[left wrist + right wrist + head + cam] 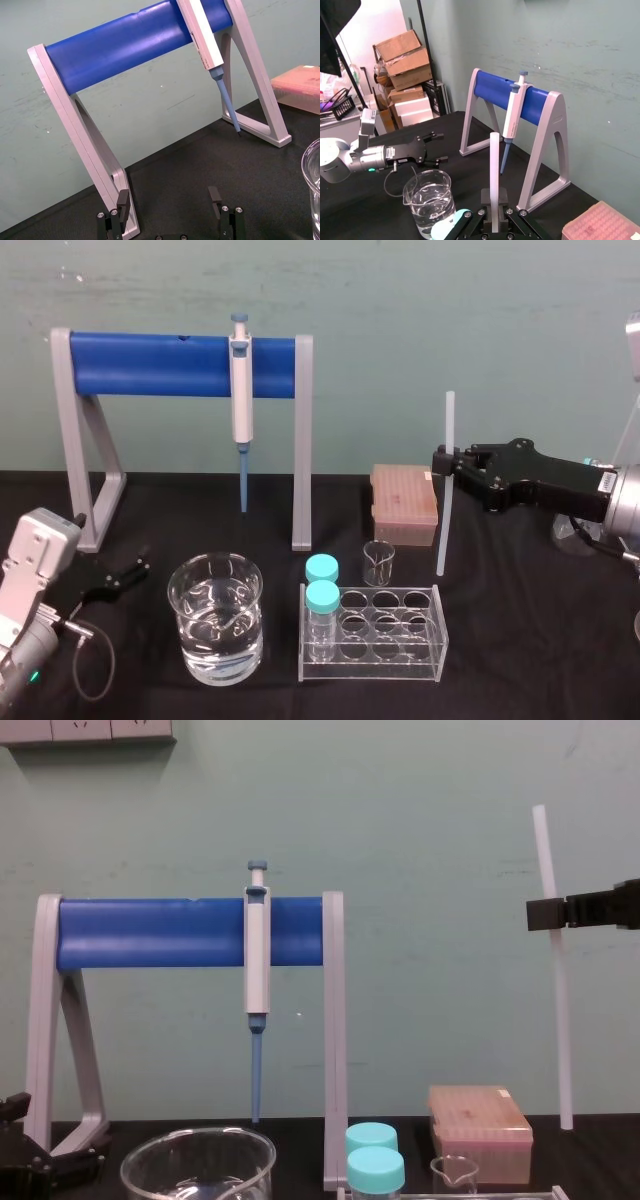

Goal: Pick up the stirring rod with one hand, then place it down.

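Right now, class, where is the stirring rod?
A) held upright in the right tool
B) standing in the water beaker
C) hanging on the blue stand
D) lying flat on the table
A: the right tool is shut on the stirring rod, holding it upright near the tip box; the left tool rests open by the pipette stand.
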Tool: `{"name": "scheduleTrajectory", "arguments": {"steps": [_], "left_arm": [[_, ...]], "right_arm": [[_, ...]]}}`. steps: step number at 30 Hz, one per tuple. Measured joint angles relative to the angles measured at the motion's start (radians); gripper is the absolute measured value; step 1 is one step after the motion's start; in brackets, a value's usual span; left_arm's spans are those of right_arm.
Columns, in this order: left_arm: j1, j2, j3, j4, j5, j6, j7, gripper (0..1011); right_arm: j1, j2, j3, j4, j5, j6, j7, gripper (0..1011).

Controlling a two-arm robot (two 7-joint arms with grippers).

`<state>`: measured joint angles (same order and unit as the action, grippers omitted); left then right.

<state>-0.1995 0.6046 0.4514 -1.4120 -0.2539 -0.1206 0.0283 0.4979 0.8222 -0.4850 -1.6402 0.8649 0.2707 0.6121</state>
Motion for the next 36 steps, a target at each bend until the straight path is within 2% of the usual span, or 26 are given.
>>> {"name": "scheduleTrajectory", "arguments": {"steps": [36], "left_arm": [[0.000,0.000,0.000,0.000,0.000,0.000,0.000,1005]], "right_arm": [[0.001,0.000,0.000,0.001,-0.001,0.001,0.002,72]]}}
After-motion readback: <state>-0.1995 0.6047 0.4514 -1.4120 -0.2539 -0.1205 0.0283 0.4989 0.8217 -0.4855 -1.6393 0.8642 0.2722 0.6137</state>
